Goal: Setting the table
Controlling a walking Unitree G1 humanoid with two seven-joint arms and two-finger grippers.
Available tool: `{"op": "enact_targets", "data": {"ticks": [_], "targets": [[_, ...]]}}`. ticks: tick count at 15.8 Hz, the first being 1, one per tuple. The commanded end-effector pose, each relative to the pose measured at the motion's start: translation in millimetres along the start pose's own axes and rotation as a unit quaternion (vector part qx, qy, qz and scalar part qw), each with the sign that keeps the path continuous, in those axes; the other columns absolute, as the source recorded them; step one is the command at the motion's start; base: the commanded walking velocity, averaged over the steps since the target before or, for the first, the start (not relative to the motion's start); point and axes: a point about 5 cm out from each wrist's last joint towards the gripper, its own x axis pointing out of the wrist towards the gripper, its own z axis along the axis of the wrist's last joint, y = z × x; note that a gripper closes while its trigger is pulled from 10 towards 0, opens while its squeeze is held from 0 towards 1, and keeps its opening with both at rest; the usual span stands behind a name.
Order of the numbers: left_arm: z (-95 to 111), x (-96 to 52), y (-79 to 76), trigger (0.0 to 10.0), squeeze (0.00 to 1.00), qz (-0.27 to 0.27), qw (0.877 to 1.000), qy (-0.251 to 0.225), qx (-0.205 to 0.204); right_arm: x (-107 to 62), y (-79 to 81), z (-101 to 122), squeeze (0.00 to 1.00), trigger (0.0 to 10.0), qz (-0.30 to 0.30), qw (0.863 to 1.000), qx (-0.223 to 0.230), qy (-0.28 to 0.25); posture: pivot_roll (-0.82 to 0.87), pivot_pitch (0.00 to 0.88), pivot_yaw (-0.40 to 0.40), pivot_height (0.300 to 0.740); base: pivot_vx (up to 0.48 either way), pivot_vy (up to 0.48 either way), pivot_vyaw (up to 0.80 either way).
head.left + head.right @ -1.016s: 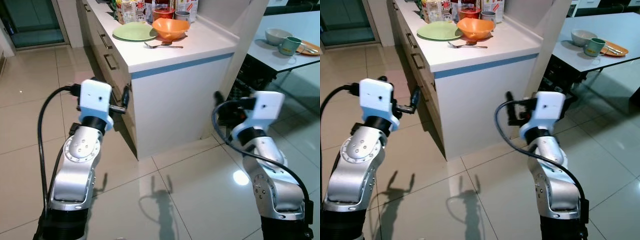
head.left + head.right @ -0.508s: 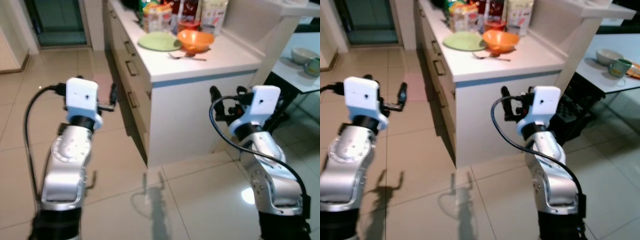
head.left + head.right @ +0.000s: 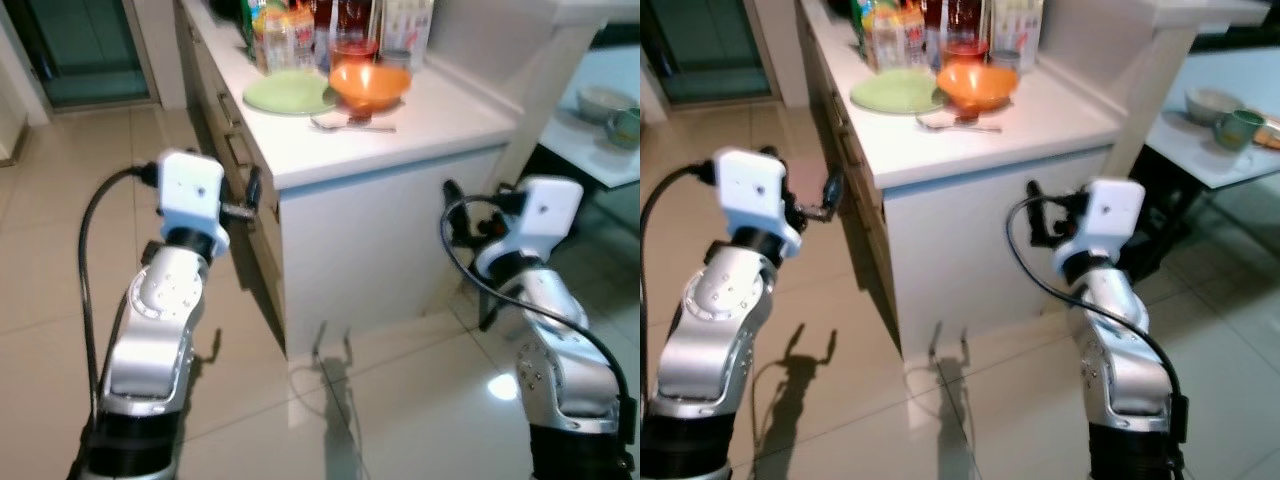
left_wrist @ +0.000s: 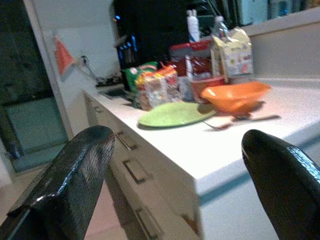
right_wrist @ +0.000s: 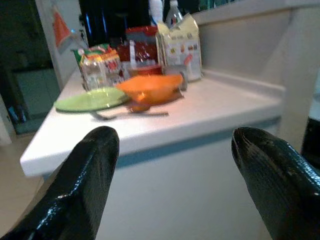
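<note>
Since the frame half a second ago the head camera has been shifting, so the white kitchen bench (image 3: 400, 135) with the pale blue stripe under its edge is now sitting a little more to the middle of the picture and closer, while the dishes on it are lying in the same order as before.

Both silver arms are being held up in front of the bench's end panel, neither touching it. The left gripper (image 4: 175, 185) is hanging beside the drawer side of the bench, and its two black jaws are standing wide apart with nothing between them. The right gripper (image 5: 185, 185) is hanging before the end panel, and its jaws are also spread wide and holding nothing.

On the bench top, a flat round light green plate (image 3: 290, 95) is lying near the drawer side. Just beside it, on the robot's right, a shallow orange bowl (image 3: 370, 84) is sitting upright. A metal spoon or fork (image 3: 352, 125) is lying in front of the bowl, nearer the robot; the blur makes it hard to tell which it is. Behind the plate and bowl, cartons, packets and bottles (image 3: 940, 20) are standing in a crowded row.

Far to the robot's right, a light grey dining table (image 3: 1230, 140) is carrying a pale bowl (image 3: 1205, 103) and a green mug (image 3: 1240, 128), close together. Glossy beige floor tiles (image 3: 400, 400) are reflecting the arms' shadows.
</note>
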Motion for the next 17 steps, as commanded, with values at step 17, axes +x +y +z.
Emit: {"op": "enact_targets", "data": {"ticks": [17], "targets": [[1.6, 0.9, 11.0, 10.0, 0.0, 0.014, 1.0, -0.003, 0.007, 2.7, 11.8, 5.3, 0.0, 10.0, 0.039, 0.999, 0.003, -0.011, 0.01, 0.0, -0.036, 0.74, 0.444, 0.0, -0.02]]}}
